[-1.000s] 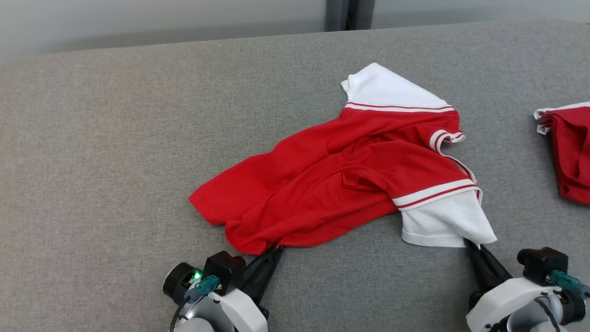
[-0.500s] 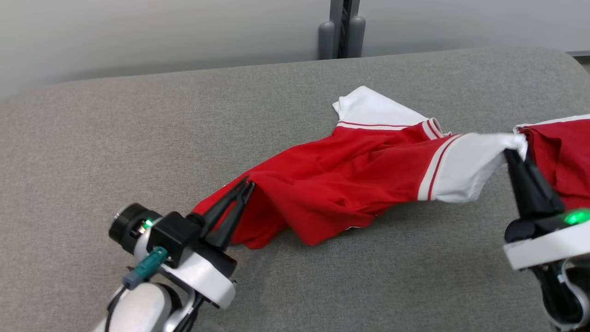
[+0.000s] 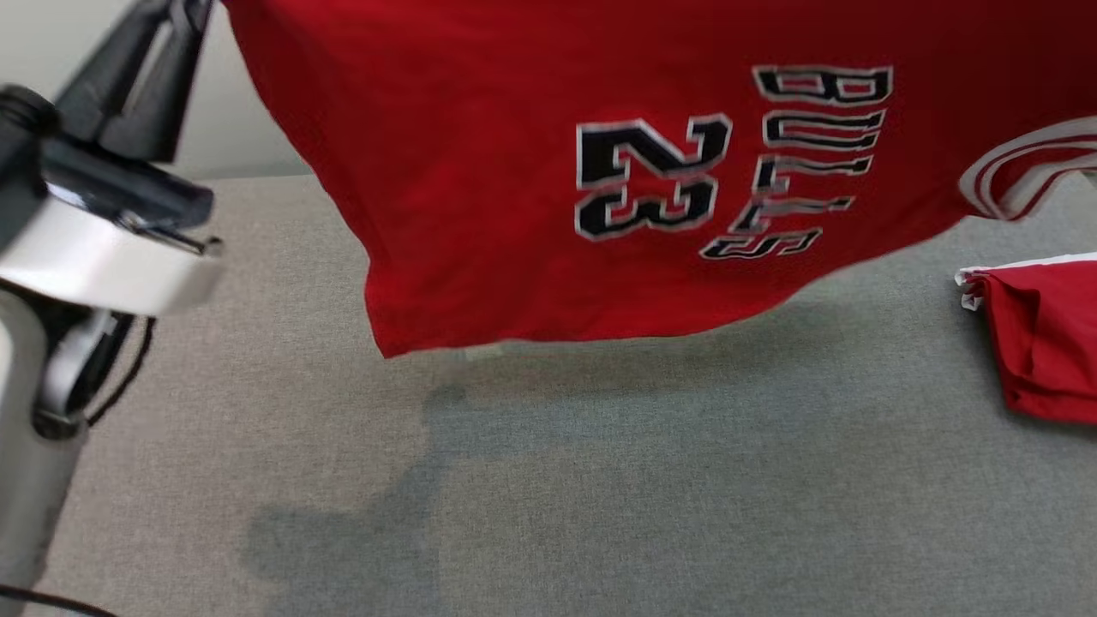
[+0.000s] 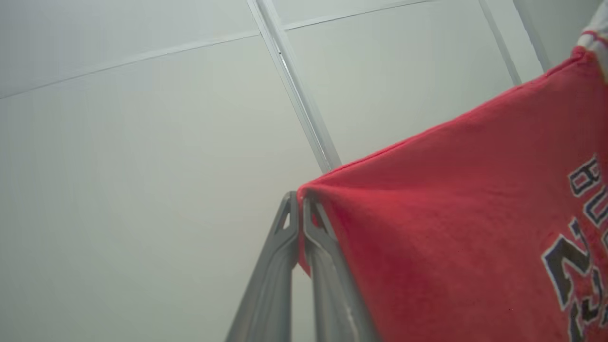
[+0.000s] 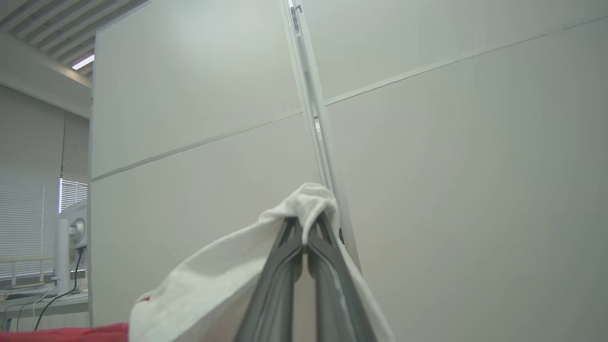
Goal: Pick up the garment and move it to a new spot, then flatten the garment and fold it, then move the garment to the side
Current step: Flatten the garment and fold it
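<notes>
The garment (image 3: 514, 171) is a red jersey with a black "23" and lettering, hanging spread out in the air above the grey cushion (image 3: 600, 480). Its white-striped collar (image 3: 1028, 171) shows at the right edge of the head view. My left gripper (image 3: 176, 17) is raised at the upper left, shut on the jersey's red hem corner (image 4: 323, 194). In the left wrist view the left gripper (image 4: 299, 204) pinches that corner. In the right wrist view my right gripper (image 5: 306, 223) is shut on the white sleeve (image 5: 237, 270), held up against a pale wall.
A second red garment (image 3: 1037, 343) with white trim lies folded on the cushion at the right edge. The lifted jersey's shadow (image 3: 411, 480) falls on the grey fabric below. A pale panelled wall (image 5: 427, 166) stands behind.
Both grippers have risen high, lifting the jersey off the cushion and stretching it out so its printed side shows. The camera has also shifted.
</notes>
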`<state>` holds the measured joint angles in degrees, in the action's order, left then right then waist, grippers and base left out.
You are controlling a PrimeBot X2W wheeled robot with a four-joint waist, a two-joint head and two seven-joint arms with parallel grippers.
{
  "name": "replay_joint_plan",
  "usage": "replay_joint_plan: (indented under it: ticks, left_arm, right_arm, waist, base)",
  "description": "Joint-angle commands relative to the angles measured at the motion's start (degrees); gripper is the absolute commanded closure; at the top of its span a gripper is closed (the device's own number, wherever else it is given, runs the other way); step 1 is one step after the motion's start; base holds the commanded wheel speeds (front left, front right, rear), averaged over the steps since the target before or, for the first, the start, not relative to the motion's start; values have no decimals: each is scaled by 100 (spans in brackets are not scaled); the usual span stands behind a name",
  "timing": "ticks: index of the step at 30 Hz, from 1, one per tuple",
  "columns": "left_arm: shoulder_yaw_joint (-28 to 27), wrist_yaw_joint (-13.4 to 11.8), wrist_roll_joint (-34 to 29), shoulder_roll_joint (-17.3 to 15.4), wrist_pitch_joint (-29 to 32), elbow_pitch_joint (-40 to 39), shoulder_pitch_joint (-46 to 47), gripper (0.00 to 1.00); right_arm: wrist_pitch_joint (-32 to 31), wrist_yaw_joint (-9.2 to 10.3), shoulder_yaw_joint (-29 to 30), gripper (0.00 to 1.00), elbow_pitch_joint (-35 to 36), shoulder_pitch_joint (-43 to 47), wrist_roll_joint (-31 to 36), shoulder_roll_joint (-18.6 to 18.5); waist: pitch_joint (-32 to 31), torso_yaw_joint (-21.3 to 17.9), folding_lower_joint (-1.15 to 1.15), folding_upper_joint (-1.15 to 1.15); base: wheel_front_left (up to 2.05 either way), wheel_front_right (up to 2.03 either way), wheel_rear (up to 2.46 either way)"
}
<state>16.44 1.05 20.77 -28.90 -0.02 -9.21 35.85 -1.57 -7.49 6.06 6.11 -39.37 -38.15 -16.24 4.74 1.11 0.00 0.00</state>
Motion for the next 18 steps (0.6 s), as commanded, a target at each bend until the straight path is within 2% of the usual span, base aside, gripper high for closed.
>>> replay_joint_plan:
  ticks: [1, 7, 13, 18]
  left_arm:
    - [-28, 29, 18, -27, 1, 20, 66, 100]
    - [-127, 251, 206, -206, 247, 357, 831, 100]
    - [40, 391, 376, -71, 426, 730, 1292, 100]
    - [263, 535, 648, 158, 519, 1700, 1979, 100]
  right_arm:
    - [31, 1, 33, 100, -37, -57, 53, -40]
    - [-74, 1, 13, 100, -696, -925, 154, -248]
    - [-198, 1, -200, 100, -1220, -1271, 202, -235]
    - [-204, 1, -605, 100, -2012, -1893, 365, -56]
  waist:
    - [-19, 15, 0, 0]
    - [-79, 55, 0, 0]
    - [77, 130, 0, 0]
    - [397, 140, 0, 0]
  base:
    - [0, 0, 0]
    - [0, 0, 0]
    - [0, 0, 0]
    - [0, 0, 0]
